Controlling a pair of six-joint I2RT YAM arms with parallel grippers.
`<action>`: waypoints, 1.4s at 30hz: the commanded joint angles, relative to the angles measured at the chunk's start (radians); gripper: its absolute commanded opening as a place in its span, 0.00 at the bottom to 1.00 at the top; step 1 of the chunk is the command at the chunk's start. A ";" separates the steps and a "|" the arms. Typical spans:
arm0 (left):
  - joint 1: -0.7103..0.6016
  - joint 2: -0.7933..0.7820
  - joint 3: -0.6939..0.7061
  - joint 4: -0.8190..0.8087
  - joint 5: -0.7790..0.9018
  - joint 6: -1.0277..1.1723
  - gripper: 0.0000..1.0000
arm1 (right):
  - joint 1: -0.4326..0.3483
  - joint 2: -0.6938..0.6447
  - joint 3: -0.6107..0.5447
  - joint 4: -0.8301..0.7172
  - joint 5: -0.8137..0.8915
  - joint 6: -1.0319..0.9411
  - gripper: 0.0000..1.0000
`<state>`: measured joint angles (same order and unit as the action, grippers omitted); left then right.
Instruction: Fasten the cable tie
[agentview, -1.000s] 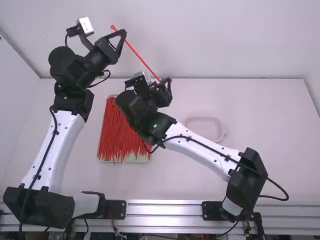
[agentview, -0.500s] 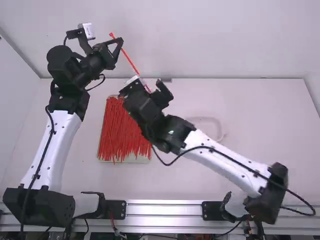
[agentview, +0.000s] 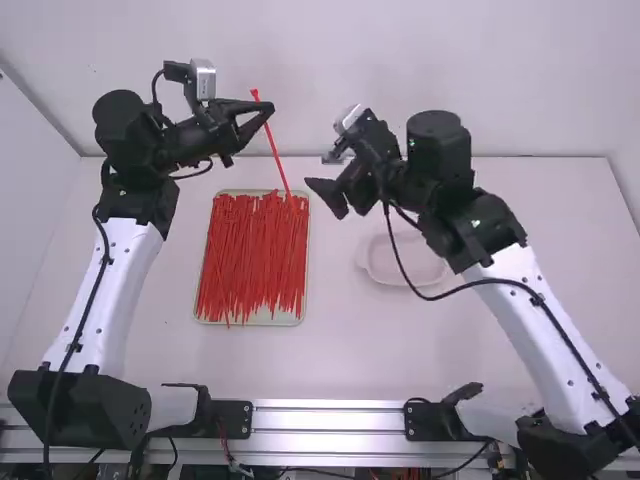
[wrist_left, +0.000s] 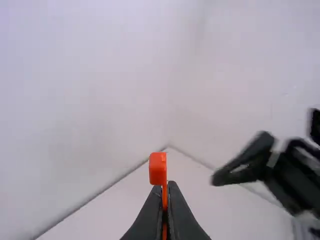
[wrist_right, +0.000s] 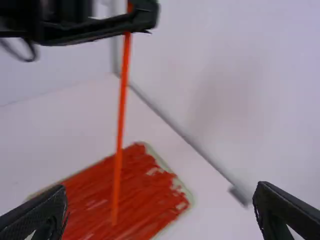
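The left gripper (agentview: 262, 108) pinches a red cable tie (agentview: 272, 145) just under its head, high above the tray's (agentview: 268, 322) far edge. The tail hangs down, ending well above the tray. It looks like light, springy, slippery plastic. The right gripper (agentview: 335, 175), fingers spread wide, should take the tail near its tip.

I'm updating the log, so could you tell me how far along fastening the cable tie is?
Done: one red cable tie is held up over the tray, pinched near its head by the left gripper, tail hanging straight. In hand: the right gripper is open beside it, not touching. Left: grasp the tail, thread it through the head and pull; no loop yet.
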<state>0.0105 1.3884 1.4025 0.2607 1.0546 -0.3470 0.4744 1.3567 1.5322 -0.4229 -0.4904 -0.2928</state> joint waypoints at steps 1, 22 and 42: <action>0.002 -0.002 0.002 0.038 0.207 0.030 0.02 | -0.066 0.034 0.019 0.004 -0.516 -0.113 0.98; -0.076 -0.005 0.002 0.209 0.394 -0.020 0.02 | -0.028 0.211 0.019 0.266 -0.832 -0.014 0.86; -0.075 -0.005 0.002 0.429 0.356 -0.275 0.19 | -0.015 0.211 0.019 0.341 -0.792 0.053 0.00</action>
<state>-0.0628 1.3884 1.4025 0.6796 1.4277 -0.5919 0.4534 1.5631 1.5322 -0.0872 -1.2751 -0.2466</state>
